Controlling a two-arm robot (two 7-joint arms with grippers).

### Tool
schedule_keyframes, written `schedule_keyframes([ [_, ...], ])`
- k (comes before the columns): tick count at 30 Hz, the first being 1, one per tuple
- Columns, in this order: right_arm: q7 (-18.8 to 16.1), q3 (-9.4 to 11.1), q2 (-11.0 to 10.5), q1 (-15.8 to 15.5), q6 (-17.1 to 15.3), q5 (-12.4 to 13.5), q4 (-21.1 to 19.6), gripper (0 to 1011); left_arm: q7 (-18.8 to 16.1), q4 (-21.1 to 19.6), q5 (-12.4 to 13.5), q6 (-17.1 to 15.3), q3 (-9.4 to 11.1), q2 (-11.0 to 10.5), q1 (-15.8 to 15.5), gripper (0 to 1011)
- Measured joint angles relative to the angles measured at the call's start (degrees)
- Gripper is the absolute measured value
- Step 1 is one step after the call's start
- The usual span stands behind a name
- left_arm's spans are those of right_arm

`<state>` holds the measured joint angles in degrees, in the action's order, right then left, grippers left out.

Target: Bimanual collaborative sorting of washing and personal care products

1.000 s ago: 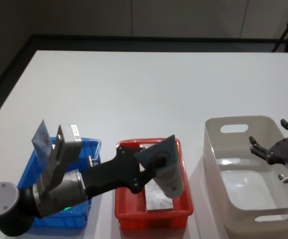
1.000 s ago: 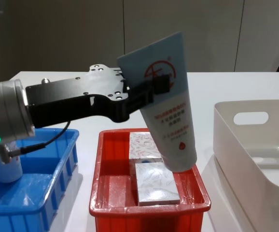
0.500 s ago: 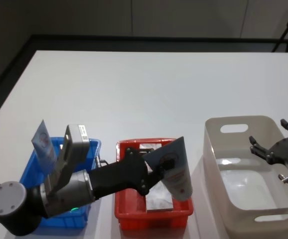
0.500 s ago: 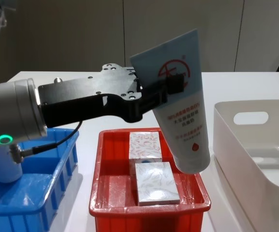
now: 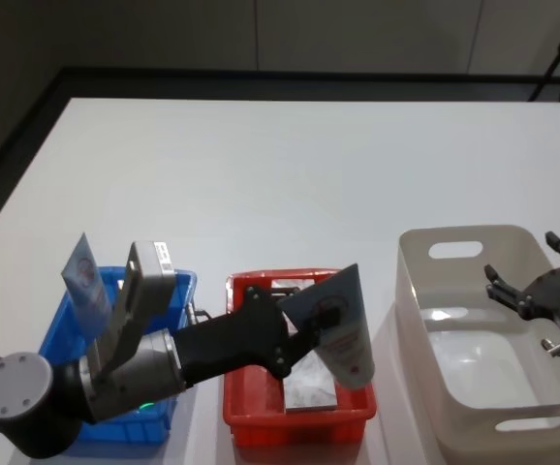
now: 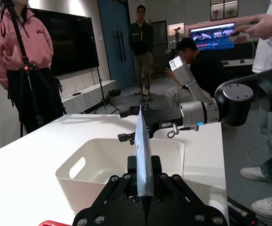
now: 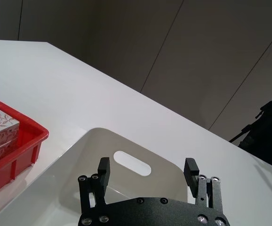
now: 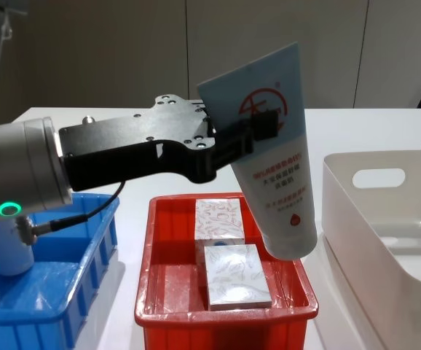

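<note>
Transfer step in hand: left claw (image 8: 258, 131) pinches the tube (image 8: 282, 189) near its crimped top, above the red bin's (image 8: 218, 329) 3 o'clock edge; next move, by judgement, carries it toward 3 o'clock to the spread right claw (image 7: 148, 170) above the white bin (image 8: 344, 213).

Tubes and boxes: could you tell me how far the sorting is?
Done: two boxes lie in the red bin, one tube stands in the blue bin. In hand: left gripper holds another tube above the red bin. Left: placing it; right gripper hovers open over the white bin.
</note>
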<state>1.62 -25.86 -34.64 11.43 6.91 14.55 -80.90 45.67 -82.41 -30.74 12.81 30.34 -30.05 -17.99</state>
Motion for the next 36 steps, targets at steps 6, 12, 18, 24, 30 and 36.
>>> schedule_keyframes([
  [6, 0.0, 0.0, 0.0, 0.0, 0.0, 0.0, 0.0, 1001, 0.1, 0.0, 0.0, 0.0, 0.0, 0.0, 0.0, 169],
  [12, 0.0, 0.0, 0.0, 0.0, 0.0, 0.0, 0.0, 1001, 0.1, 0.0, 0.0, 0.0, -0.1, -0.1, 0.0, 169],
  [18, 0.0, 0.0, 0.0, 0.0, 0.0, 0.0, 0.0, 1001, 0.1, 0.0, 0.0, 0.0, -0.1, -0.1, 0.1, 169],
  [24, 0.0, 0.0, 0.0, 0.0, 0.0, 0.0, 0.0, 1001, 0.1, 0.0, 0.0, 0.0, -0.1, -0.1, 0.1, 169],
  [30, 0.0, 0.0, 0.0, 0.0, 0.0, 0.0, 0.0, 1001, 0.1, 0.0, 0.0, -0.1, -0.1, -0.1, 0.1, 169],
  [36, -1.7, 0.9, -0.2, -0.9, 0.7, 0.0, -0.6, 1001, 0.1, 0.0, 0.0, 0.0, -0.1, -0.1, 0.1, 169],
])
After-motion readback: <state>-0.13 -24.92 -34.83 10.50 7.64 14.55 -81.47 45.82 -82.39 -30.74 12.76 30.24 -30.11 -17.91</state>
